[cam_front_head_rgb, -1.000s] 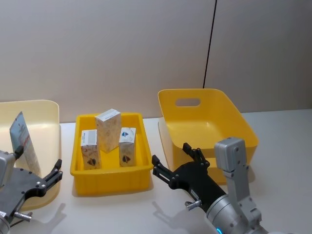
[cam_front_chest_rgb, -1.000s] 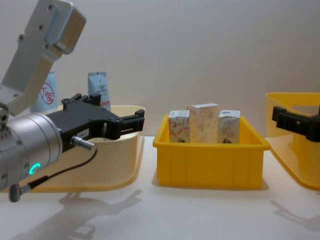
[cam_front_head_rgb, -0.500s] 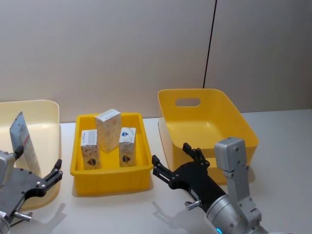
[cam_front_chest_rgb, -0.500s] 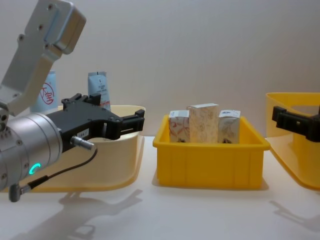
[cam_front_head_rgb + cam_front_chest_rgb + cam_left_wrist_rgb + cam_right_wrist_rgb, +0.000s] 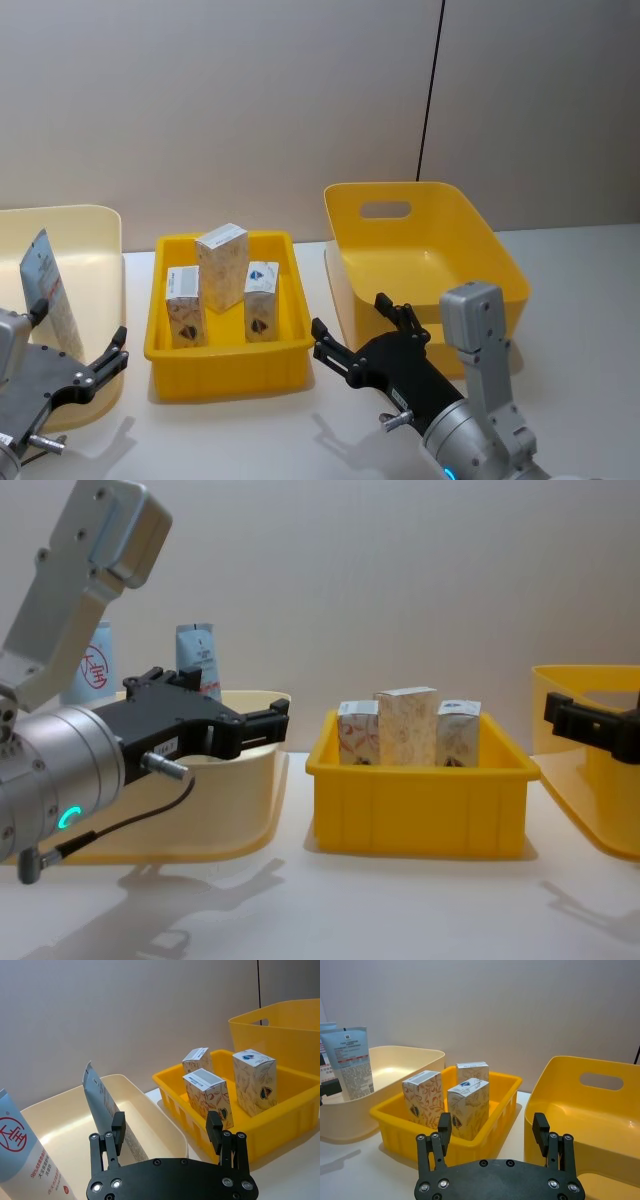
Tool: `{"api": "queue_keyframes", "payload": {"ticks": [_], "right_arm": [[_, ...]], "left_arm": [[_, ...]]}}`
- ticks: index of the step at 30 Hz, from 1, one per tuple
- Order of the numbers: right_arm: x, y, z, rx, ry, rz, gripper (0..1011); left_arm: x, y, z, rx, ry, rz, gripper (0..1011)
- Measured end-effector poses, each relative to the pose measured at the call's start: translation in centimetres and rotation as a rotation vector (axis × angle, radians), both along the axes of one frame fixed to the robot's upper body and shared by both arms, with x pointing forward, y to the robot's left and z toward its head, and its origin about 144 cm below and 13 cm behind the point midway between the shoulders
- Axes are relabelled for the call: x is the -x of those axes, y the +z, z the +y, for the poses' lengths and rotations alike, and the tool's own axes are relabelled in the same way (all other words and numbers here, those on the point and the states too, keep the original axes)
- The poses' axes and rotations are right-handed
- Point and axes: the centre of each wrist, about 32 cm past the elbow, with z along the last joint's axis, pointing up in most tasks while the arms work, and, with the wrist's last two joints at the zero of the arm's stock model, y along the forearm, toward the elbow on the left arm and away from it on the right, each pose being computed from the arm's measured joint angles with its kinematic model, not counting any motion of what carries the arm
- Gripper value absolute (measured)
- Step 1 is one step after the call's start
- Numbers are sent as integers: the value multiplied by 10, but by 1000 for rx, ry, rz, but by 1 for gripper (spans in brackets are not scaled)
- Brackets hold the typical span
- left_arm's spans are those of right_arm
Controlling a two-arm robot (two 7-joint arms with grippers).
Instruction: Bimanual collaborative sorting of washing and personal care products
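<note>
Mid-worktop, three cartons [image 5: 222,265] stood in the yellow tray [image 5: 225,362]: probably light, crushable; pinch broad faces gently. Left gripper [image 5: 166,1122] and right gripper [image 5: 492,1122] both gaped, empty.

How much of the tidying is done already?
Two tubes already stand in the cream bin. Nothing is in hand: the left pincer and right pincer hover open. Left to do, probably: three cartons wait in the middle tray, perhaps bound for the big yellow bin.
</note>
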Motion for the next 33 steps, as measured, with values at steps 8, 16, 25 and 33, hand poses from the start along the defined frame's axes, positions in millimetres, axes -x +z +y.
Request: {"api": "queue_keyframes", "payload": {"ticks": [8, 16, 25, 33], "right_arm": [[0, 0, 0, 0, 0, 0, 1008], [0, 0, 0, 0, 0, 0, 1009], [0, 0, 0, 0, 0, 0, 1009], [0, 0, 0, 0, 0, 0, 1009]], "left_arm": [[0, 0, 0, 0, 0, 0, 1003], [0, 0, 0, 0, 0, 0, 1003], [0, 0, 0, 0, 0, 0, 1002], [0, 1, 1, 4, 3, 0, 1003]]}}
